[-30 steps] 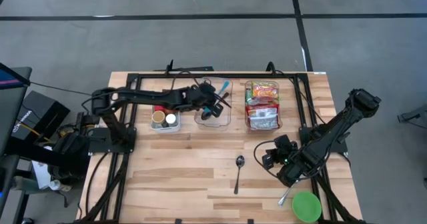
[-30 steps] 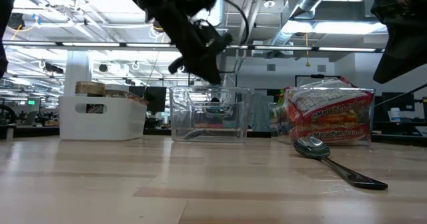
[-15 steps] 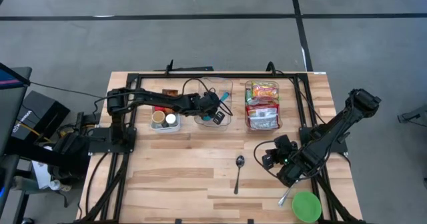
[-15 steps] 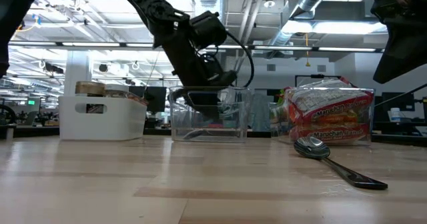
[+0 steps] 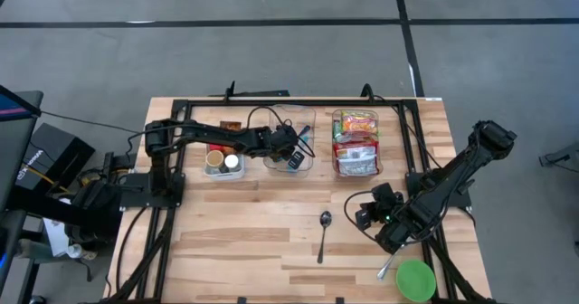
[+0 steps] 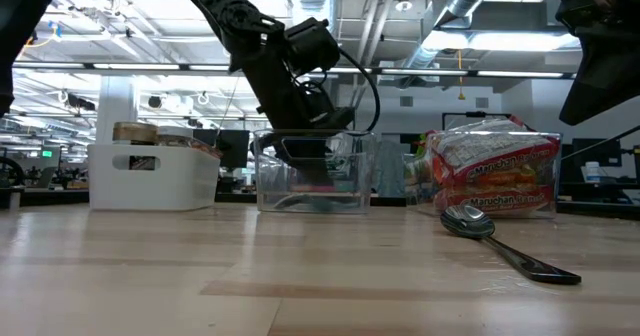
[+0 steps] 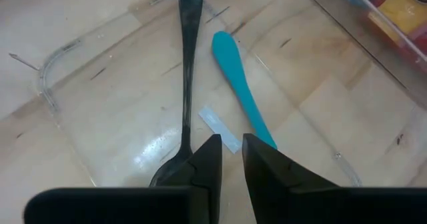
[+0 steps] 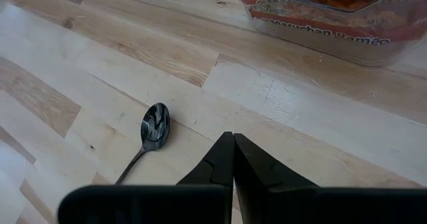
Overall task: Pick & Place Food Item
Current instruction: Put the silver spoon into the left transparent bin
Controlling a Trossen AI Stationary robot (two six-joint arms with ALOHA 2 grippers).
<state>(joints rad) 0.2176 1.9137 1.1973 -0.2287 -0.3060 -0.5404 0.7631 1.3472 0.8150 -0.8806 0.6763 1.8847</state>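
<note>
My left gripper reaches down into the clear middle bin, its fingers a narrow gap apart and empty. A metal spoon lies on the bin floor beside one finger. A teal-handled utensil lies beside the other. The food, red and green noodle packets, fills the clear bin to the right. My right gripper is shut and empty, just above the table near a second spoon, which lies flat on the wood.
A white bin with jars stands left of the clear bin. A green bowl sits at the near right corner. A black frame runs along the table's far edge and sides. Bare wood lies in the near middle.
My left gripper has come down from above the clear bin into it, its fingers now low between the bin's walls; it has kept nearly still over the last half second. The teal-handled utensil in the bin has moved toward the bin's near side.
</note>
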